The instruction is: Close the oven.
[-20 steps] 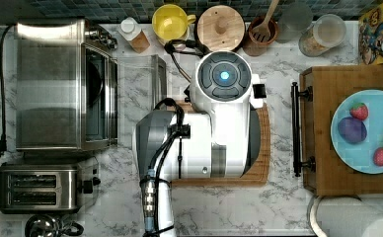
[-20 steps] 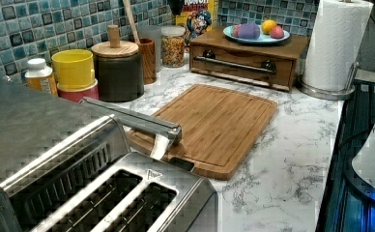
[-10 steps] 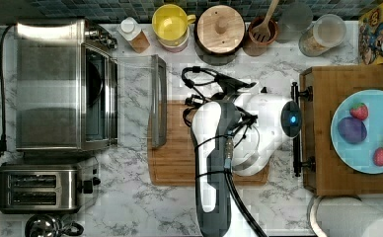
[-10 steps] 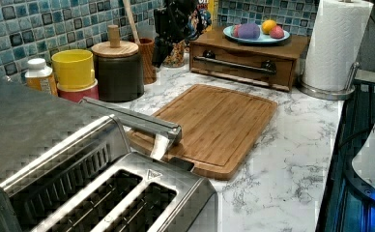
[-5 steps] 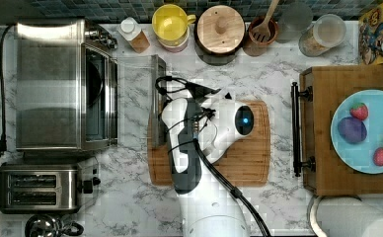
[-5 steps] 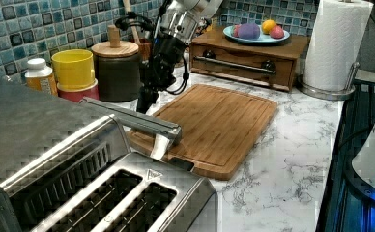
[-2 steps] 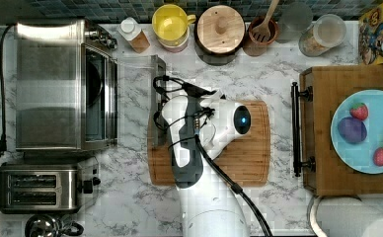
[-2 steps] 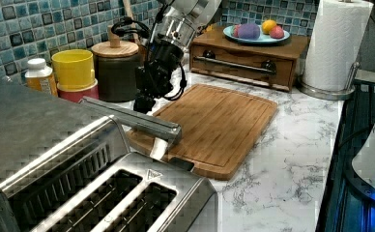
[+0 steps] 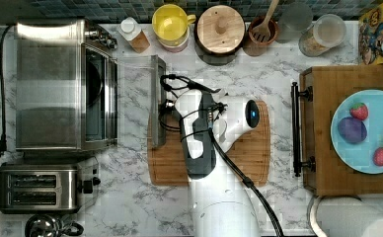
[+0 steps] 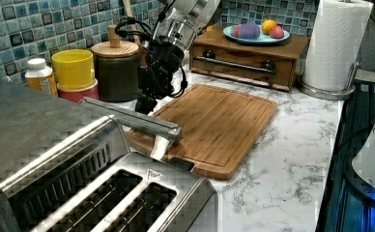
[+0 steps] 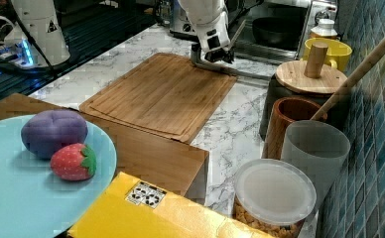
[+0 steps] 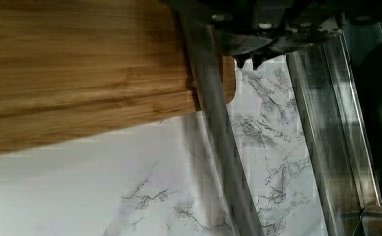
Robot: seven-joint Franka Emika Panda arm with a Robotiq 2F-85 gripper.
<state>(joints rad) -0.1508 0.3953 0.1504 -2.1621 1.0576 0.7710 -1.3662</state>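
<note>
One task item: the oven (image 9: 63, 84), at the top view's left on the counter, door (image 9: 135, 101) folded fully down, glass flat, bar handle (image 9: 156, 101) overhanging the cutting board (image 9: 239, 153). Nothing is closed yet. The gripper (image 10: 144, 104) sits at the handle's middle in the left view (contact looks likely, not certain); whether it is spread or pinching I cannot tell. Remaining, by my reading: lift the door through its whole swing until it shuts.

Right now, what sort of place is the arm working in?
Most likely a home kitchen counter: a boxy stainless-steel toaster oven with its glass door dropped open, a two-slot steel toaster, and a bamboo cutting board on a white marble-patterned countertop backed by blue mosaic tiles.
</note>
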